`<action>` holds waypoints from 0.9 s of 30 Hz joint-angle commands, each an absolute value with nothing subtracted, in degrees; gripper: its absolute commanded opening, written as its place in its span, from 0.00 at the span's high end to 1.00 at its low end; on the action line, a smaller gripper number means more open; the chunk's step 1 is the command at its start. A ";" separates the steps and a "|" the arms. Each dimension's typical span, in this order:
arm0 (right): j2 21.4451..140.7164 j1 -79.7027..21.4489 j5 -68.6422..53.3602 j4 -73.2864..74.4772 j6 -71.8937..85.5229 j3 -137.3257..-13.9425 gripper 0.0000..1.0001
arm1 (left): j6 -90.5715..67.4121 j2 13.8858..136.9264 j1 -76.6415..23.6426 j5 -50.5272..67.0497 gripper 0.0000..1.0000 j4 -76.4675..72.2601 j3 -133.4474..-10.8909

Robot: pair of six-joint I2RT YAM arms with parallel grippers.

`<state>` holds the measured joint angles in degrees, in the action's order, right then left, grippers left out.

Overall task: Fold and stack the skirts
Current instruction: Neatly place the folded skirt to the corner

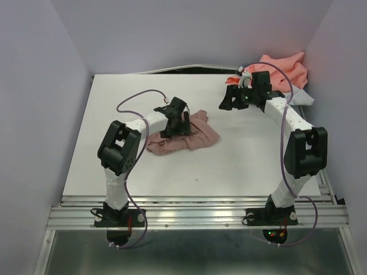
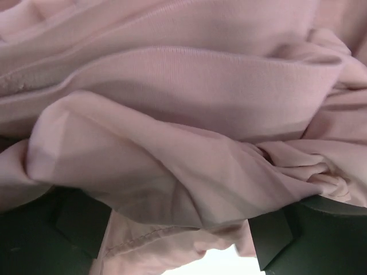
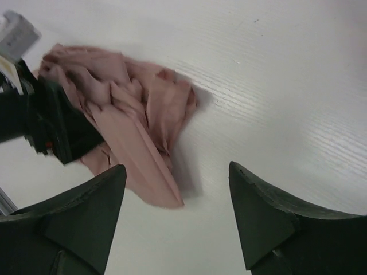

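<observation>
Mauve-pink skirt (image 1: 198, 136) lies crumpled mid-frame on the white table (image 1: 114, 114). Left gripper (image 1: 175, 121) is down in it, fingers (image 2: 74, 229) apart, cloth bunched between. Right gripper (image 1: 232, 98) is spread wide, upper right, near the coral cloth (image 1: 284, 67).

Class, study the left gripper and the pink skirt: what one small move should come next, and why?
Probably close the left gripper on the pink skirt. Its fingers stand wide apart, pressed into the crumpled cloth, with a fold bulging between them, so nothing seems gripped yet. The right gripper hangs open over the table, apart from the skirt.
</observation>
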<state>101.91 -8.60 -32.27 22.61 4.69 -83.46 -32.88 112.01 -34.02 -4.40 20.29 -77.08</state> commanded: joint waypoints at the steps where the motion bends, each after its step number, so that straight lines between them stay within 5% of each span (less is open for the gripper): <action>1: 100.90 -7.65 -32.16 24.26 2.37 -85.16 0.20 | -23.93 115.50 -26.21 -12.39 0.01 27.25 -76.03; 4: 100.90 -7.65 -32.43 24.96 2.02 -85.52 0.00 | -19.27 114.26 -23.74 -14.23 0.01 27.68 -76.29; 10: 100.11 -7.65 -33.05 25.40 1.58 -85.08 0.00 | 1.20 120.92 -17.24 -18.46 0.02 34.01 -85.24; 15: 99.41 -7.65 -33.14 25.58 0.88 -83.85 0.00 | 15.35 124.45 -6.18 -6.02 0.02 34.62 -96.20; 27: 99.93 -7.65 -31.73 25.40 0.70 -83.23 0.00 | 27.58 144.83 1.32 4.04 0.02 42.64 -128.29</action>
<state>101.91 -7.90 -31.92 25.69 1.65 -83.46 20.51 138.93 1.17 1.96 38.92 -123.07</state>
